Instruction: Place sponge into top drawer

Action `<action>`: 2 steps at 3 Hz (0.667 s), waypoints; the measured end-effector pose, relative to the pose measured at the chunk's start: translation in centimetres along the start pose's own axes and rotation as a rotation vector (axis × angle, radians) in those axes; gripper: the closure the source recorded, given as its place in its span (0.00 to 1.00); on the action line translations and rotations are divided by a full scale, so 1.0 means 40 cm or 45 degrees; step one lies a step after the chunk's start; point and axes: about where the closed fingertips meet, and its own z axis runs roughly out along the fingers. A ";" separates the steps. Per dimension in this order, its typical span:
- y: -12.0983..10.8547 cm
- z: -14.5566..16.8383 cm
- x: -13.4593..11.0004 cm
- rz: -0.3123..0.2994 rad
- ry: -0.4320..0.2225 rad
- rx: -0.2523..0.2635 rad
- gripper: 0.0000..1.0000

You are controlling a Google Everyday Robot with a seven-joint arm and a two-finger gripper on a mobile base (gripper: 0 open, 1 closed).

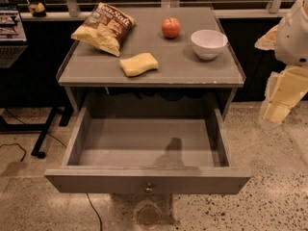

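Note:
The pale yellow sponge point(138, 64) lies flat on the grey table top point(91, 66), near its front edge, left of centre. The top drawer point(147, 179) is pulled wide open below it; its inside is bare and its small round knob point(149, 188) faces me. My gripper point(279, 102) hangs at the right edge of the view, beside the table's right side and well away from the sponge, well above the height of the drawer. It holds nothing that I can see.
A yellow-brown chip bag point(103, 28) lies at the table's back left. A red apple point(171, 27) and a white bowl point(209, 43) stand at the back right. A dark stand with cables point(29, 124) is on the floor to the left.

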 end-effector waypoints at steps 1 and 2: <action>0.000 0.000 0.000 0.000 0.000 0.000 0.00; -0.008 -0.002 -0.002 0.001 -0.040 0.035 0.00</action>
